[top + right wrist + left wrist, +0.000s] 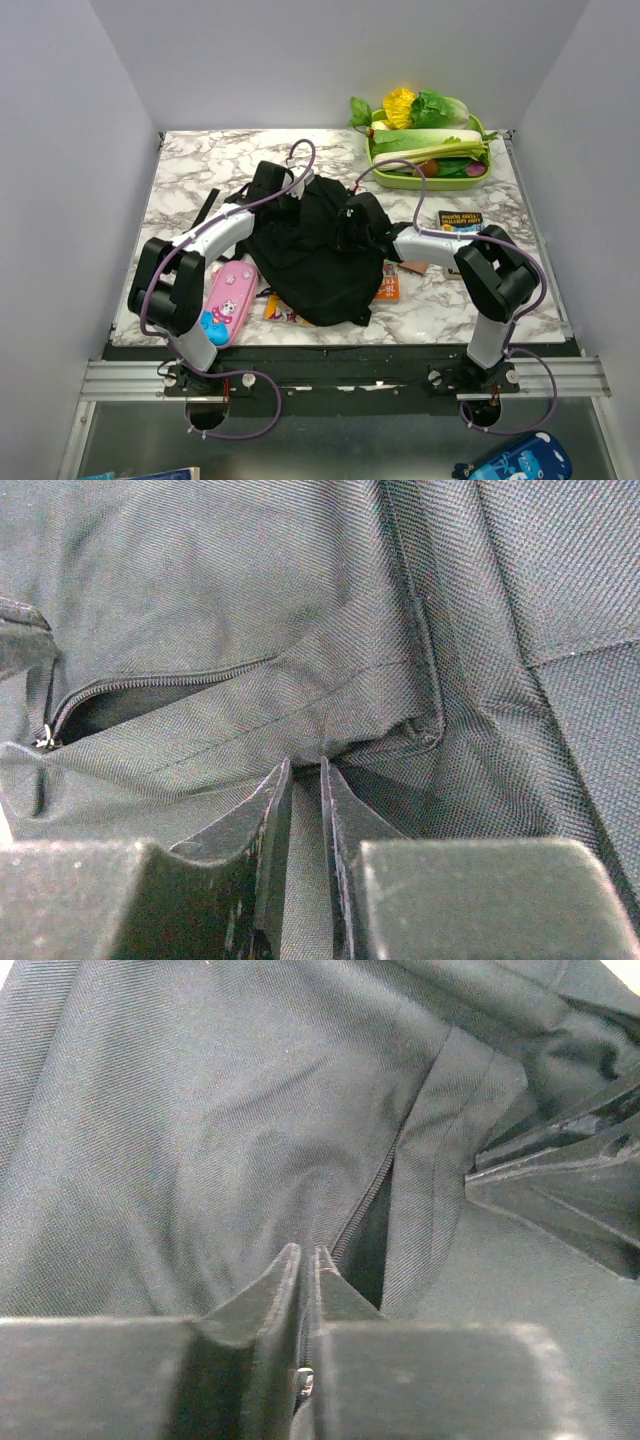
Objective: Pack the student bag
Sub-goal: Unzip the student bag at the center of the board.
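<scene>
marble tabletop [190,190] holds student bag [310,260]; grey walls [330,60]

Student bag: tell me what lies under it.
Poking out from under the student bag at its near edge are an orange booklet and a yellow flat item. How far they extend, and anything else beneath, is covered by the black fabric.
</scene>
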Motion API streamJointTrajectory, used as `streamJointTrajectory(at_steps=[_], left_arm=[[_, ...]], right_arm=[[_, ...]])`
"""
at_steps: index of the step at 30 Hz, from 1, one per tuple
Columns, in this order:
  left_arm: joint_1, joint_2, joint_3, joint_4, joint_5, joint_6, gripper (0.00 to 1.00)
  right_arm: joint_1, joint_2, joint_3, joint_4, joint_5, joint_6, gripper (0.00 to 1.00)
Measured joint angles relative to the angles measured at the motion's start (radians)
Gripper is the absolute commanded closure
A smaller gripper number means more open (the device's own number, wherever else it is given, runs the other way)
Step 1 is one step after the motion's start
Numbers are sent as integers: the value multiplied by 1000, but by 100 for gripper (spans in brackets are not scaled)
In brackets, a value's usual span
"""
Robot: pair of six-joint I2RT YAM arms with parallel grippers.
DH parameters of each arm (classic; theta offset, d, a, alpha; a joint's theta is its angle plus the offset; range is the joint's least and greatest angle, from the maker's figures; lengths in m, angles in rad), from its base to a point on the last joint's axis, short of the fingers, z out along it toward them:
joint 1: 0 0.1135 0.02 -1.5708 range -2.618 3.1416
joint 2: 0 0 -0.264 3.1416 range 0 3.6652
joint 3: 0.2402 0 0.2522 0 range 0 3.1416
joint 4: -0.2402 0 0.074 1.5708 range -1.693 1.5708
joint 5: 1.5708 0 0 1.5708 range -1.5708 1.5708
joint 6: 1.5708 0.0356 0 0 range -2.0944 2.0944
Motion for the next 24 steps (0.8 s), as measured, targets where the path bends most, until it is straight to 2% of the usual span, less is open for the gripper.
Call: streamJointTrajectory(at_steps=[3,9,15,20,22,24], left_arm=[[-9,9,0,-10,0,22,45],[-55,35,-11,-5,-33,67,42],[-175,82,-38,40,-149,130,42],[-182,82,-52,63,-164,136,41],[-184,76,-66,82,-172,136,39],[-185,65,-85,103,-186,135,31]], right_arm=[[3,6,3,1,8,-5,75],[9,7,-1,7,27,-5,77],[11,2,-32,56,34,-5,77],[14,-23,-82,122,37,-19,74],[15,-43,-108,140,37,-28,72],[16,-75,-136,146,36,-36,70]])
